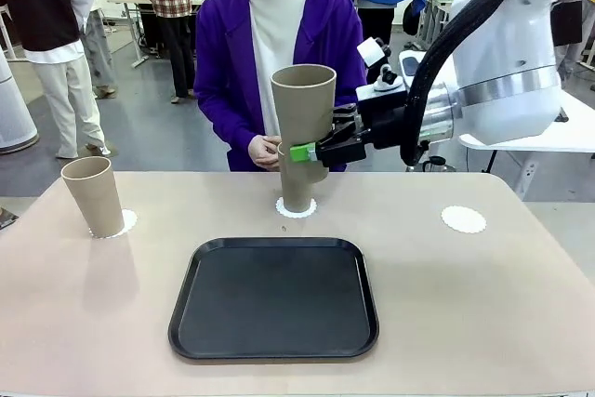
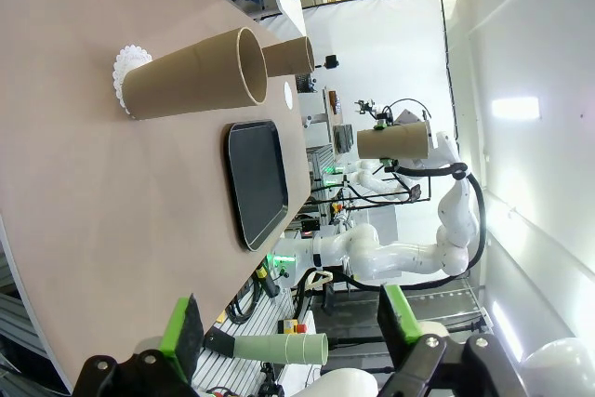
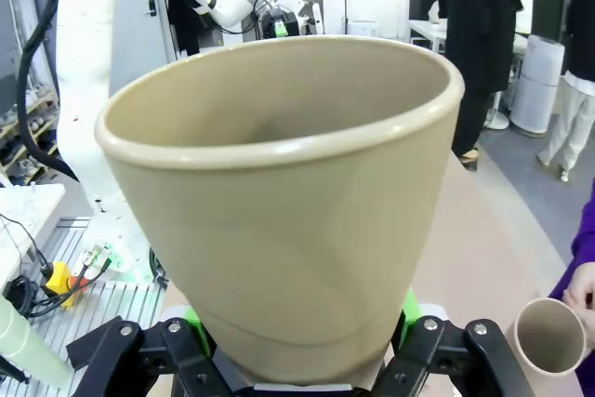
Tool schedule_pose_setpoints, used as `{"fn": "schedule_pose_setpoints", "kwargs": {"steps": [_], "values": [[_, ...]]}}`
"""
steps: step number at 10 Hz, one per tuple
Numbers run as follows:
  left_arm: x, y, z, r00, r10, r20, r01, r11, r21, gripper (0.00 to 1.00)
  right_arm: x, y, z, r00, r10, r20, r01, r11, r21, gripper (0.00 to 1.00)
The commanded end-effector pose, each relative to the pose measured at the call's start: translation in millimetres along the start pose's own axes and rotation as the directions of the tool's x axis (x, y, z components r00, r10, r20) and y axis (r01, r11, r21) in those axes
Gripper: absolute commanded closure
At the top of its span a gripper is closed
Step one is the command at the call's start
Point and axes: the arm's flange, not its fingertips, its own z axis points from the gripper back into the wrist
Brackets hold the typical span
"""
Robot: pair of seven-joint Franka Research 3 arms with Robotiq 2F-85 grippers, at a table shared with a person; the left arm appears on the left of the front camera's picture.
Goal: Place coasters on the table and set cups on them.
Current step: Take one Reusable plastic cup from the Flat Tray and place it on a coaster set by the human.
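Cups: 1 [image 1: 303, 104] is clamped in the right gripper [image 1: 311, 151], raised just above another [image 1: 297, 188] on its coaster [image 1: 296, 208]. Left gripper [image 2: 288, 332] gapes wide, holding nothing.

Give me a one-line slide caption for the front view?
The right gripper holds a tan cup above another cup standing on a coaster.
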Motion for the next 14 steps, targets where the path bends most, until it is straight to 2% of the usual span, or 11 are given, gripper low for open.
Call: {"fn": "schedule_pose_setpoints", "kwargs": {"steps": [1, 2, 6, 7, 10, 14], "values": [[-1, -2, 1, 1.0, 0.007, 0.001, -0.007, 1.0, 0.007, 0.0, -6, 9, -2, 1.0, -0.012, -0.012, 0.012, 1.0, -0.012, 1.0], [-1, -2, 1, 1.0, 0.007, 0.001, -0.007, 1.0, 0.007, 0.0, 0, 0, 0, 1.0, 0.0, 0.0, 0.0, 1.0, 0.0, 1.0], [-1, -2, 1, 1.0, 0.007, 0.001, -0.007, 1.0, 0.007, 0.0, 0, 0, 0, 1.0, 0.0, 0.0, 0.0, 1.0, 0.0, 1.0], [-1, -2, 1, 1.0, 0.007, 0.001, -0.007, 1.0, 0.007, 0.0, -2, 2, 3, 1.0, 0.0, -0.005, 0.0, 1.0, -0.006, 0.18], [-1, -2, 1, 1.0, 0.007, 0.001, -0.007, 1.0, 0.007, 0.0, -52, -19, 97, 0.993, -0.075, 0.089, 0.087, 0.987, -0.134, 0.18], [-1, -2, 1, 1.0, 0.007, 0.001, -0.007, 1.0, 0.007, 0.0, -140, -5, 211, 0.959, -0.167, 0.23, 0.241, 0.905, -0.35, 0.18]]}}
